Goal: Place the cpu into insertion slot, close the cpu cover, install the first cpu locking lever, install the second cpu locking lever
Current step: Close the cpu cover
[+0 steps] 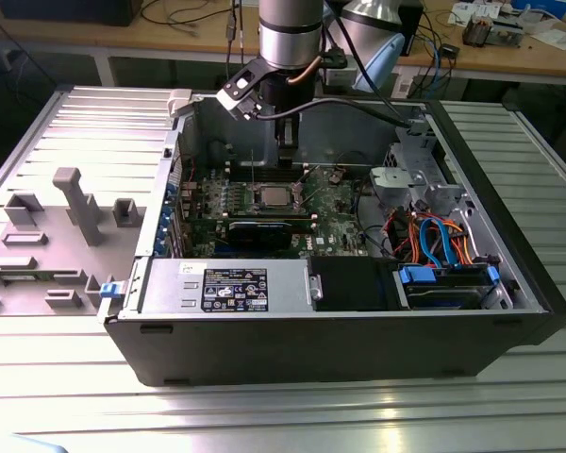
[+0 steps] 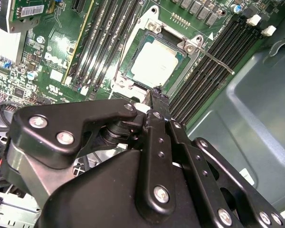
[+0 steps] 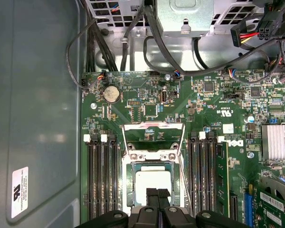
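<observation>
The cpu (image 3: 153, 183) lies flat in the insertion slot (image 3: 133, 156) on the green board, silver top up; it also shows in the second wrist view (image 2: 154, 66) and the exterior view (image 1: 270, 196). The cpu cover (image 3: 153, 126) stands raised at the socket's far edge, with the board visible through its window. A thin metal locking lever (image 2: 216, 61) sticks out sideways from the socket, unlatched. My gripper (image 3: 157, 194) hangs just above the chip's near edge, fingers together with nothing between them; it is also in the second wrist view (image 2: 157, 92) and the exterior view (image 1: 285, 156).
Black memory slots (image 3: 100, 175) flank the socket on both sides. A graphics card (image 1: 264, 229) lies in front of it, then the power supply (image 1: 231, 286). A drive cage with coloured cables (image 1: 434, 236) is at the exterior view's right, a grey fixture tray (image 1: 66, 217) outside the case's left wall.
</observation>
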{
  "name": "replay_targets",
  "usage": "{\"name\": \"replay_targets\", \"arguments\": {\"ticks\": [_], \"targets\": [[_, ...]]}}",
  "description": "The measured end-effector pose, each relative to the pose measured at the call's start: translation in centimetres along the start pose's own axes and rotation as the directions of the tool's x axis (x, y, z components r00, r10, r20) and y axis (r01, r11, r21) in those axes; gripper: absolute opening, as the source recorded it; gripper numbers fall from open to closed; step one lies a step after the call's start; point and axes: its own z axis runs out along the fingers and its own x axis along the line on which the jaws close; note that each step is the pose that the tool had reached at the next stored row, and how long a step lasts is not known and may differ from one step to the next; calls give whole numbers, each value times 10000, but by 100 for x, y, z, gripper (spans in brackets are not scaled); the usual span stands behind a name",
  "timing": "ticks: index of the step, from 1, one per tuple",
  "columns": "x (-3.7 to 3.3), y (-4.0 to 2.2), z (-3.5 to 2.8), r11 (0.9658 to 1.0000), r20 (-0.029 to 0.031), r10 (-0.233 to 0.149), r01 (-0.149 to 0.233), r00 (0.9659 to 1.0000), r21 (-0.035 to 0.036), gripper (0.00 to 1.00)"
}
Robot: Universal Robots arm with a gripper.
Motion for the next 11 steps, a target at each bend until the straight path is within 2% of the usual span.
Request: {"name": "replay_targets", "arguments": {"ticks": [7, 11], "targets": [[0, 2, 0, 10000, 0, 0, 0, 10000, 0, 11], [0, 39, 1, 10000, 1, -1, 1, 10000, 0, 11]]}}
